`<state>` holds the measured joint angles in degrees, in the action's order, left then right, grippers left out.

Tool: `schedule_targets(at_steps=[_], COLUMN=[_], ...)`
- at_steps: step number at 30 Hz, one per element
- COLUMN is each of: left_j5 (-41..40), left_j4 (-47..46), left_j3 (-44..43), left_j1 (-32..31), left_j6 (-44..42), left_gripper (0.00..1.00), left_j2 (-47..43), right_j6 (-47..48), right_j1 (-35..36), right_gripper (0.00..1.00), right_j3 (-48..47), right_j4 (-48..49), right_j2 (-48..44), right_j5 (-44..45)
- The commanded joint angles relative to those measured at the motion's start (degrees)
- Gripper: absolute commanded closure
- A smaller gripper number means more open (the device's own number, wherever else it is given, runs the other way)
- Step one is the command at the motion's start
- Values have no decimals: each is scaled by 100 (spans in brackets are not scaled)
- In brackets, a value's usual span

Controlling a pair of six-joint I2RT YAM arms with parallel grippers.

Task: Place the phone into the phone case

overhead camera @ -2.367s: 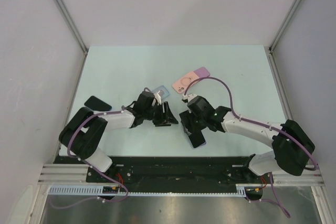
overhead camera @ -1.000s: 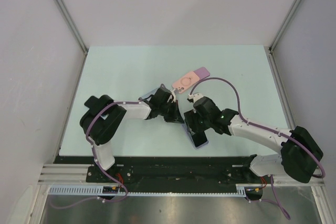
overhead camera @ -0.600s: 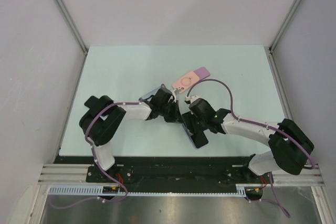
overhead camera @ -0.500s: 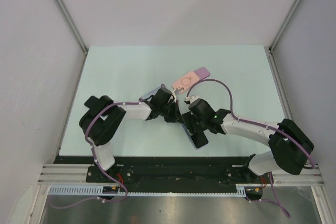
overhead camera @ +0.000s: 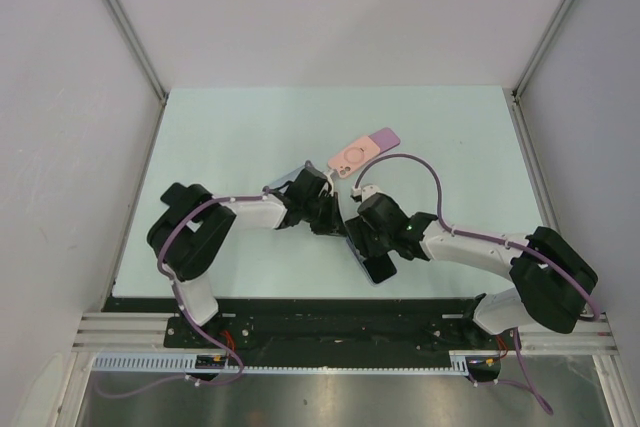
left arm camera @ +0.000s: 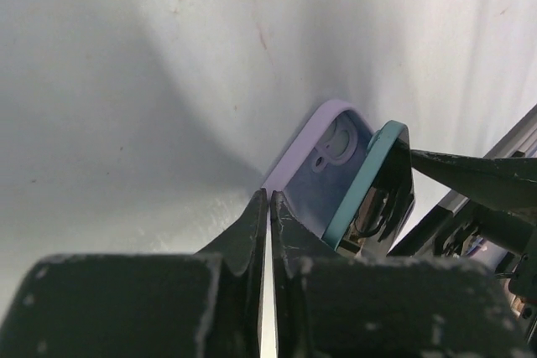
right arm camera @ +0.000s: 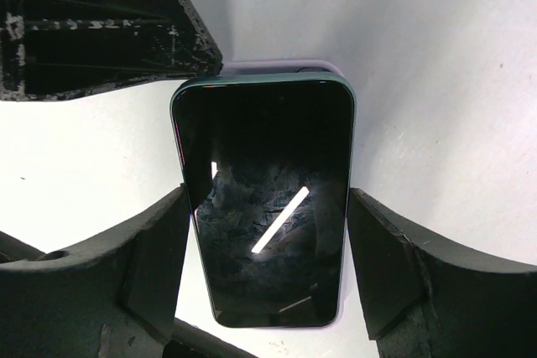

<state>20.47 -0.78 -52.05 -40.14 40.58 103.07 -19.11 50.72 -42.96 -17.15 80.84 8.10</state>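
Note:
The phone (right arm camera: 264, 207) has a black screen and a teal rim. My right gripper (right arm camera: 268, 232) is shut on its two long sides. It lies tilted in the lilac phone case (left arm camera: 323, 136), with its camera end raised off the case. The case's rim (right arm camera: 285, 65) shows just past the phone's top end. My left gripper (left arm camera: 269, 199) is shut with nothing between its fingers, and its tips rest against the case's edge. From above, the two grippers meet near the table's front middle, the left gripper (overhead camera: 328, 219) beside the right gripper (overhead camera: 368, 237).
A pink case (overhead camera: 360, 153) with a lilac end lies just behind the grippers. A bluish case (overhead camera: 285, 173) peeks out behind the left wrist. The right arm's purple cable (overhead camera: 425, 165) loops over the table. Grey walls close in the pale green table (overhead camera: 240, 127).
Since the oldest frame my left arm has swung right, bringing its gripper to the case beside the right gripper. Over the last second the right arm has shifted slightly left.

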Motion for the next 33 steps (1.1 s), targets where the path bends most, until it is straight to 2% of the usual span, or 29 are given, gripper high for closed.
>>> schedule_targets(at_steps=[1, 9, 14, 16, 19, 26, 33], left_j5=[-351, -552, -685, -650, -492, -324, -184], left_j4=[816, 1281, 1282, 1159, 904, 395, 95], left_j3=[-94, -508, -315, -166, 159, 635, 573], left_j1=[94, 323, 358, 358, 331, 112, -362], left_j6=[38, -32, -94, -85, -33, 152, 293], left_gripper=[93, 75, 58, 51, 47, 47, 54], left_j2=[-409, -761, -1086, -1253, -1473, -1536, -1061], right_j6=[-119, -233, -303, -339, -365, -233, -224], right_j1=[78, 70, 61, 26, -88, -554, -976], right_gripper=[43, 41, 32, 23, 16, 14, 20], right_j3=[104, 165, 165, 165, 165, 165, 367], right_j4=[-228, -96, -34, -26, -87, -403, -290], right_j2=[-60, 29, -164, -322, -594, -938, -745], right_j5=[-63, -124, -221, -326, -414, -616, -1248])
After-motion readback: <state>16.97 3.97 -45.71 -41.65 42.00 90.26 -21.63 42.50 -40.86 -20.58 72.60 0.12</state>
